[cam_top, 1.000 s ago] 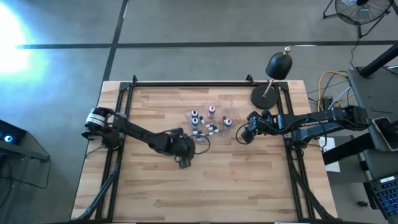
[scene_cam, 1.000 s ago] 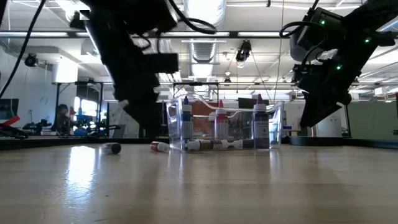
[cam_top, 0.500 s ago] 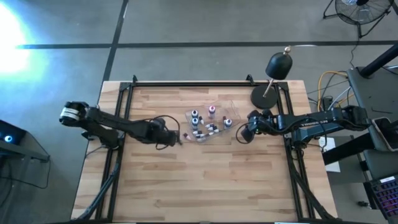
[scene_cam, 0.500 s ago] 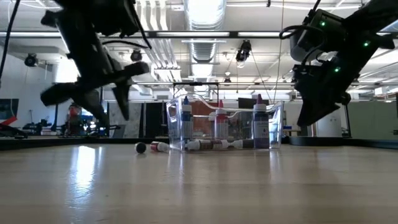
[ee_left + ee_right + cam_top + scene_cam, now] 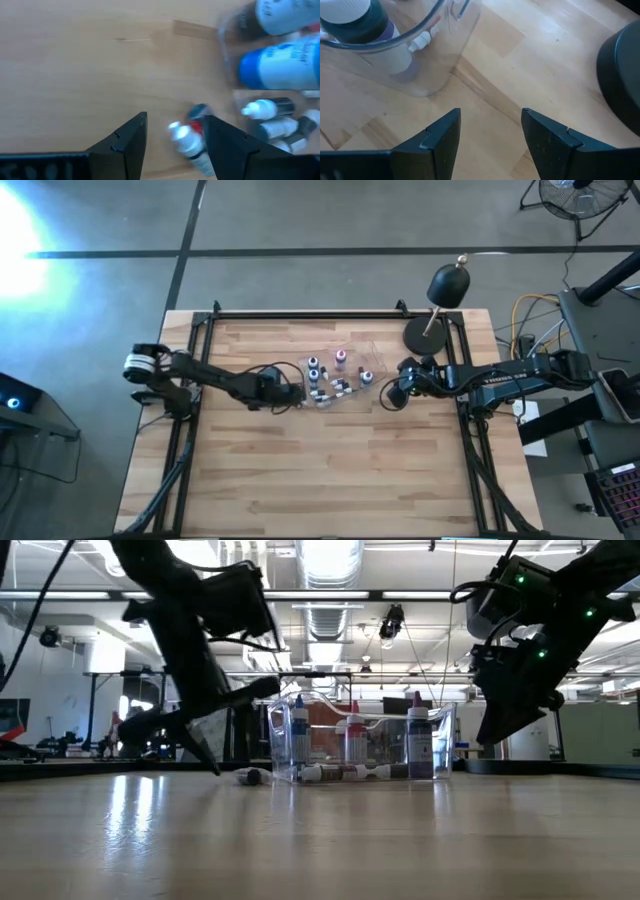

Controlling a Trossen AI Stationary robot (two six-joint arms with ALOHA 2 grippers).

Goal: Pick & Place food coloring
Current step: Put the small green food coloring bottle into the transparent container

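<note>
Hovering with jaws wide over a loose bottle [image 5: 189, 142] left of the tray [image 5: 345, 375], the left gripper [image 5: 292, 392] lines up a pick; the right gripper [image 5: 392, 396] waits, open.

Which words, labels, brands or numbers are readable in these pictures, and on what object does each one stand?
Right arm: white lettering along it, too small to read.
Blue bottle: printed label, too blurred to read.
Bottles standing in the clear tray: labels too small to read.
Nothing else carries readable text.

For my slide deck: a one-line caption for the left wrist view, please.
Open left pincer poised over a loose food coloring bottle lying on the wooden table, beside the clear tray.
</note>
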